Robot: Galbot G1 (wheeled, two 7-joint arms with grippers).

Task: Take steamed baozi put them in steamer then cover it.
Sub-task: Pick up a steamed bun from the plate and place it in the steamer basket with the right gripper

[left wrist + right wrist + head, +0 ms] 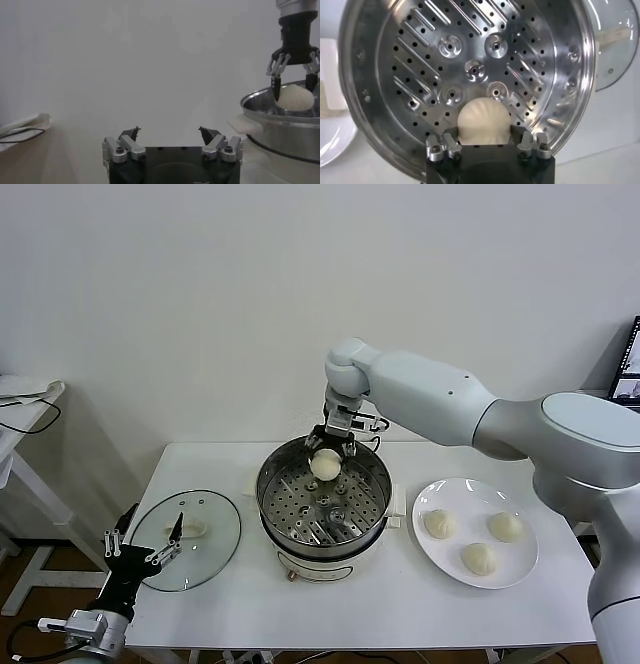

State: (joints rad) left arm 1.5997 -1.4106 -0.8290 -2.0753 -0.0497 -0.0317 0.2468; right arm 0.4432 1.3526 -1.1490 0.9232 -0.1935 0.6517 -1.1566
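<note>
left claw (140,546) spread by white table (400,604) edge, right claw (329,446) clamping baozi (325,465) over steamer (323,506)

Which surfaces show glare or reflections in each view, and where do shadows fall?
Head view: the steamer wall shines with reflections, the glass lid lets the table show through, and soft shadows lie beside the white plate. Right wrist view: bright streaks cross the perforated tray above the held baozi. Left wrist view: the steamer rim gleams against an evenly lit wall.
</note>
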